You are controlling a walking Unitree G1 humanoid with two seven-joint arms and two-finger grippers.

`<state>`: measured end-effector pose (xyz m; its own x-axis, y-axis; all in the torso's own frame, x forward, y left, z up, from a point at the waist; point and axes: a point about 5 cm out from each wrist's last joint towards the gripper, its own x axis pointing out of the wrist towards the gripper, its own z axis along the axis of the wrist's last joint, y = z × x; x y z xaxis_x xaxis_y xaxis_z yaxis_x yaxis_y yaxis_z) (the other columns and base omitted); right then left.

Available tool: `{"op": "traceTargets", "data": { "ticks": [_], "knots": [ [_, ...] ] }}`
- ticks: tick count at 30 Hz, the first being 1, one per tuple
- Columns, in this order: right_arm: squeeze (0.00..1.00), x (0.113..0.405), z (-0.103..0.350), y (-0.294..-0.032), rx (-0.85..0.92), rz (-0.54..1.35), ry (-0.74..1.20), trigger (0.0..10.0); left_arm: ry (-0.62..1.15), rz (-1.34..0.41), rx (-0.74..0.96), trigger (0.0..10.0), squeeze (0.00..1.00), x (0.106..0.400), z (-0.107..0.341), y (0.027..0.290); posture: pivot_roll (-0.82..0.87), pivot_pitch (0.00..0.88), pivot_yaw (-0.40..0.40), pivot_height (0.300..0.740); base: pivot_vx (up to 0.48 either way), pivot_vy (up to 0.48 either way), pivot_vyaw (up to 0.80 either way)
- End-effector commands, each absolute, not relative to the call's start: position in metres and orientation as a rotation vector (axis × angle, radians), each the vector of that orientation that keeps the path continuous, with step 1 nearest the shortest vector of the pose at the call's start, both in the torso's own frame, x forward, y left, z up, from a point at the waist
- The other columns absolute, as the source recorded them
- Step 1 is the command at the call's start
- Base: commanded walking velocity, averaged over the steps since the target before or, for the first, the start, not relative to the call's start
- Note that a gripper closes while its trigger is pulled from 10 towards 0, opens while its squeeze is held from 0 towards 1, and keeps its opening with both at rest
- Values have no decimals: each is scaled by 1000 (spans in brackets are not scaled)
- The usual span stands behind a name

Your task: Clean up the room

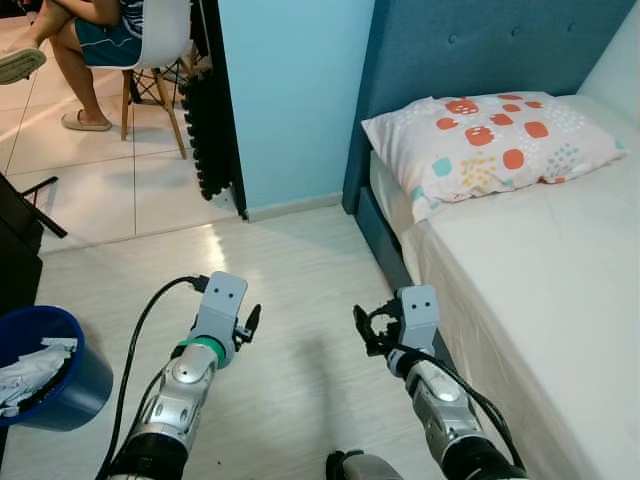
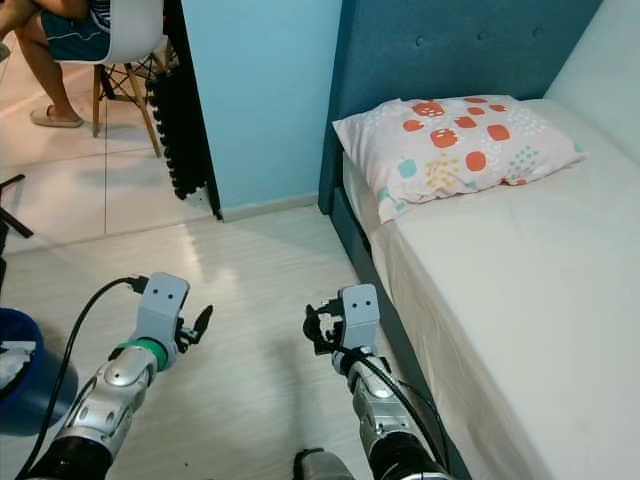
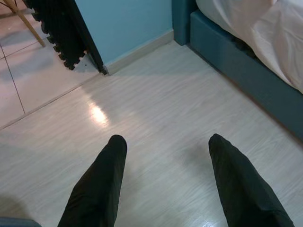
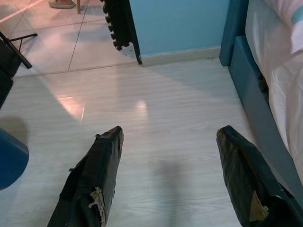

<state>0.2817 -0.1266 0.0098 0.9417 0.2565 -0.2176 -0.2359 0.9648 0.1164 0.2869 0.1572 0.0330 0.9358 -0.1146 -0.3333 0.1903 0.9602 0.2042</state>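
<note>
Bedroom floor beside the bed [image 1: 560,300] looks clear of litter, so the tidy-up seems mostly done, judging from this spot alone; anything left would be elsewhere in the room. Blue bin [image 1: 70,385] sits on the floor well away from the bed, on the robot's left side, with crumpled white paper or tissue [image 1: 25,372] inside, not full to the rim. Patterned pillow [image 1: 490,140] lies at the head of the bed against the teal headboard [image 1: 470,50], white sheet looks smooth. Left pincer [image 1: 250,322] hangs above bare floor, well clear of the bed, fingers [image 3: 102,182] apart, holding nothing. Right pincer [image 1: 368,330] is just beside the bed frame, above the floor, fingers [image 4: 97,182] also apart and empty; its pads look worn with torn tape. A person sits on a white chair [image 1: 155,45] in the tiled area beyond the blue wall [image 1: 290,100], far from the bed. Black foam mats [image 1: 210,110] lean at the wall's edge. Next likely step: scan for leftover trash, none obvious here.
</note>
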Motion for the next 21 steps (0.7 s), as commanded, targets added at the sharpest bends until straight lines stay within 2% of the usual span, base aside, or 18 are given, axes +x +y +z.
{"op": "traceTargets", "data": {
  "ticks": [1,21],
  "knots": [
    [0,278,5,-128,90,246,252,10000,344,-167,231,10000,0,282,28,154,49,0,16,740,-311,0,0],
    [0,277,4,-127,96,241,257,10000,353,-166,245,10000,0,280,28,156,57,2,27,740,-326,0,0]
  ]
}}
